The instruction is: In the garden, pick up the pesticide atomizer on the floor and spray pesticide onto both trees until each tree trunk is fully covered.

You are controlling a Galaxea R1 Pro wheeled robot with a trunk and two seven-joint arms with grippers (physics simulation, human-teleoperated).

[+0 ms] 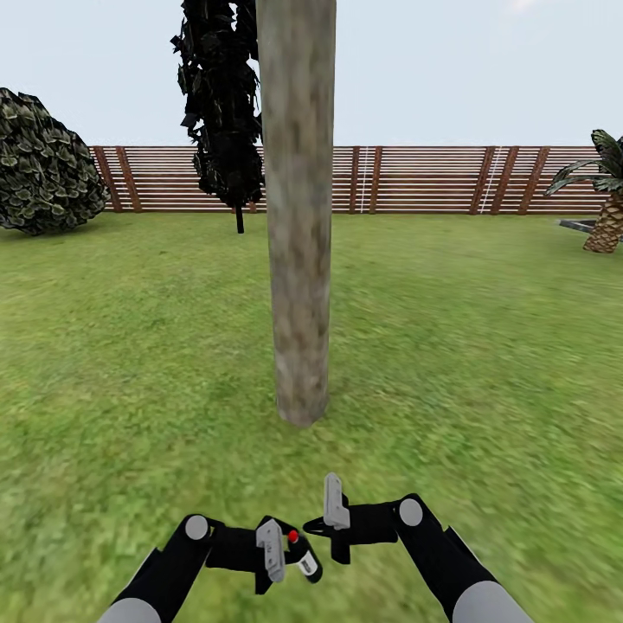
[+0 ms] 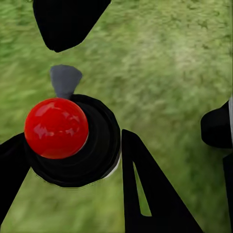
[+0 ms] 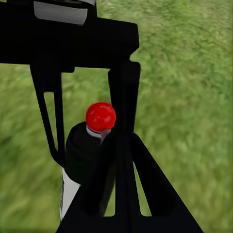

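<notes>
The pale grey-brown tree trunk (image 1: 299,260) rises from the lawn straight ahead, a short way beyond both grippers. My left gripper (image 1: 285,558) is shut on the pesticide atomizer (image 1: 303,555), a black-capped white bottle with a red knob on top. In the left wrist view the atomizer (image 2: 73,141) sits between the two black fingers (image 2: 145,194), its grey nozzle pointing away. The right gripper (image 1: 313,525) hovers just right of the atomizer, shut with nothing in it. Its closed tips (image 3: 116,141) are close in front of the atomizer (image 3: 90,145).
Grass covers the ground all around. A slim near-black tree (image 1: 221,104) and a round bush (image 1: 43,164) stand far left. A palm (image 1: 606,212) is far right. The brown slatted fence (image 1: 415,177) closes the back.
</notes>
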